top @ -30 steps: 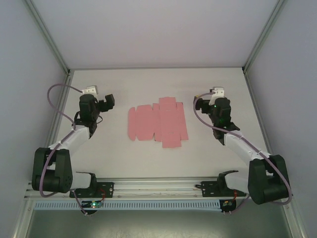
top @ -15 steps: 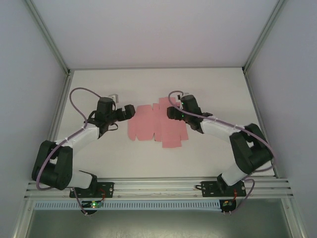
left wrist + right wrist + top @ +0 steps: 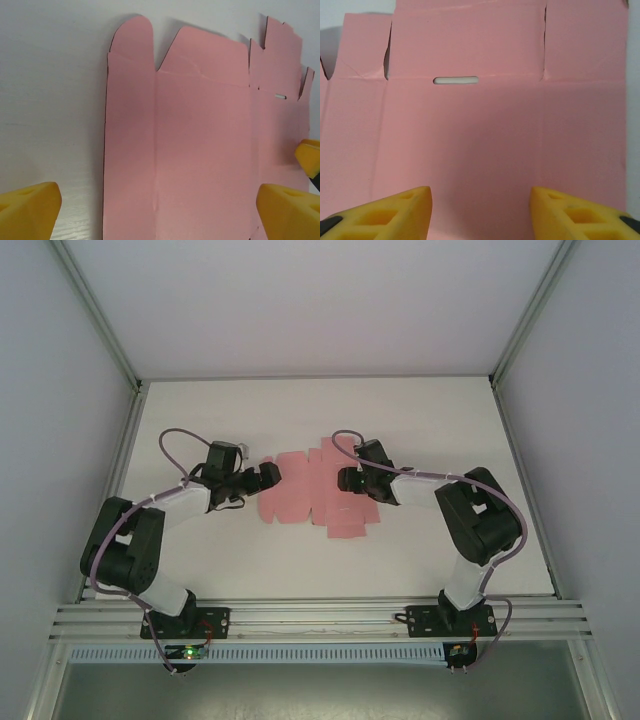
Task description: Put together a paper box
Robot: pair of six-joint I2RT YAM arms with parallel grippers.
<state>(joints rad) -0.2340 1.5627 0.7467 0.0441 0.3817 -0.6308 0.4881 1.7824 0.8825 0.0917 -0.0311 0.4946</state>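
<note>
Near edge: a metal rail (image 3: 320, 615) runs across the front of the table (image 3: 450, 410), and both arm bases are fixed on it.
Cables: a lilac cable (image 3: 180, 435) loops over the left arm, and a similar one loops over the right arm.
Left gripper: the left gripper (image 3: 267, 476) is at the left edge of the paper box (image 3: 300, 495) and points toward it. Its jaws are spread fully and it grasps nothing.
Left pads: in the left wrist view the yellow pads (image 3: 30, 210) stand far apart, one over the bare table and the other over the pink card. It is not possible to tell if they touch the card.
Right gripper: the right gripper (image 3: 350, 478) is over the right part of the sheet and points to the left. Its jaws stand partly apart, closing, with no card between them.
Right pads: the two yellow pads (image 3: 395, 215) hang close above the pink surface. Contact cannot be judged.
Paper box: it is a flat pink die-cut sheet, not folded, lying in the middle of the table between the two grippers.
Sheet details: there are crease lines, a rounded flap (image 3: 132, 37) at the far end, and a narrow slot (image 3: 455, 80) cut on a fold.
Obstacles: nothing stands between the grippers and the sheet.
Far side: bare white table, then pale walls with metal corner posts.
</note>
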